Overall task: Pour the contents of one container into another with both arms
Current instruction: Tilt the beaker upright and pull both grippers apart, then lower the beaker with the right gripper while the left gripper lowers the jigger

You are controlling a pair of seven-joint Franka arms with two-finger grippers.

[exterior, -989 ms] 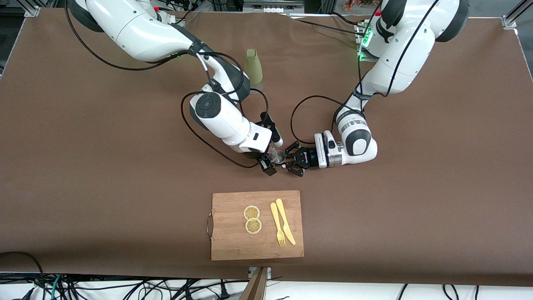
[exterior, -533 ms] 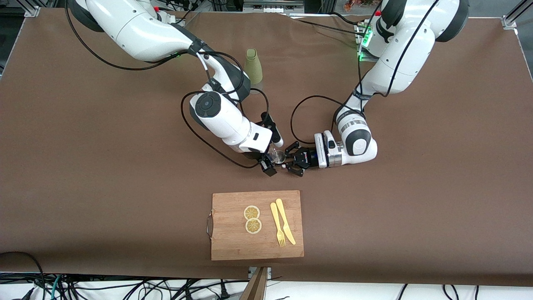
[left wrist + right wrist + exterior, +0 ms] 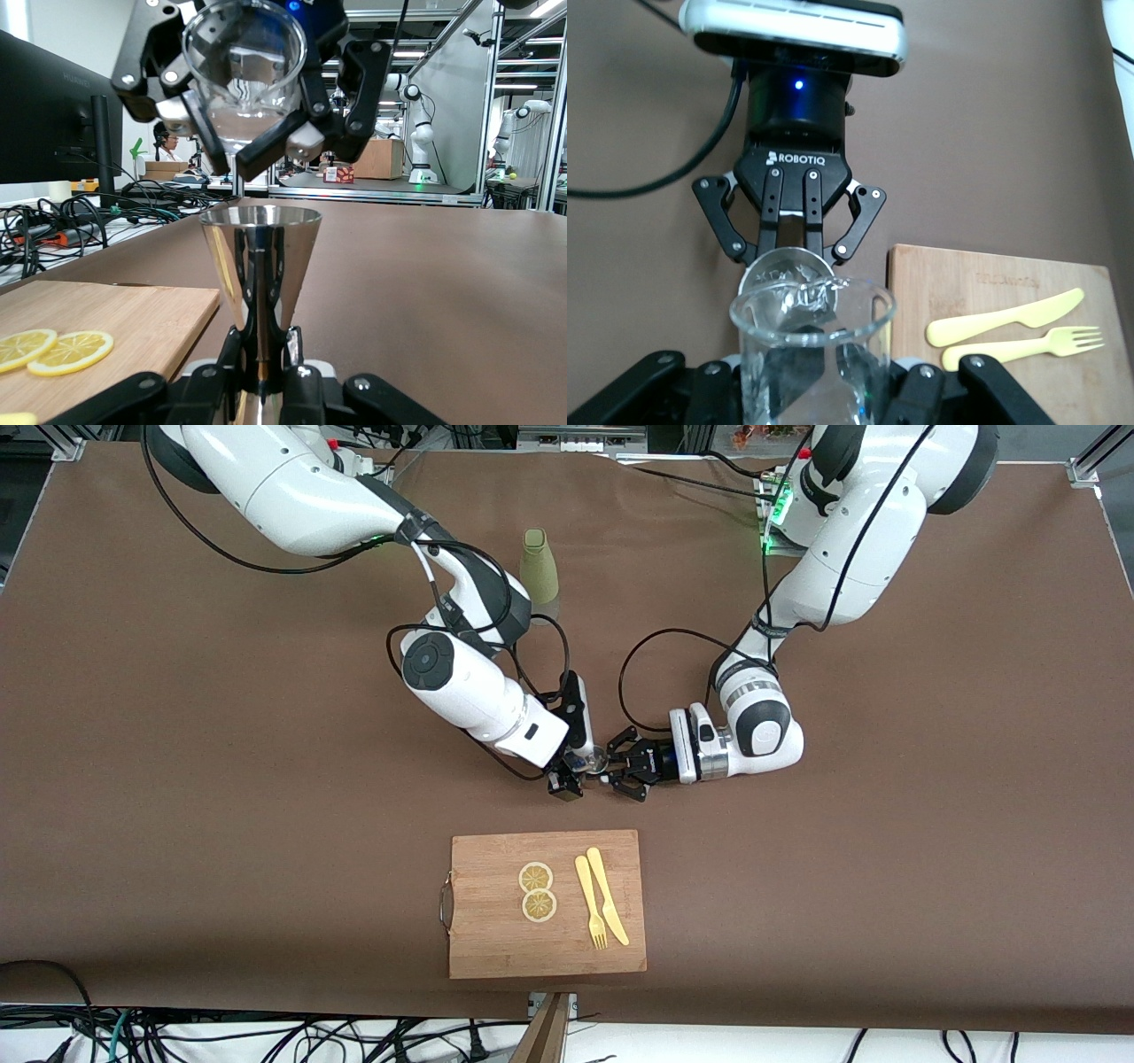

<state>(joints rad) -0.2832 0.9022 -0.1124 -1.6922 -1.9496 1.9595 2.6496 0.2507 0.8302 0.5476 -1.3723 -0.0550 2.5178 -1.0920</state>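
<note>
Fingers of the right gripper [image 3: 244, 115] pinch a tilted clear glass [image 3: 245, 66] above the steel jigger [image 3: 259, 266] clamped by the left gripper [image 3: 617, 776], over brown table [image 3: 177, 779]; lab benches beyond.

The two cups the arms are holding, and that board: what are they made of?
The tipped cup looks like clear glass or plastic: the background shows through it. The cone cup looks like polished metal, with mirror-like reflections. The cutting board looks like wood or bamboo, showing pale grain.
</note>
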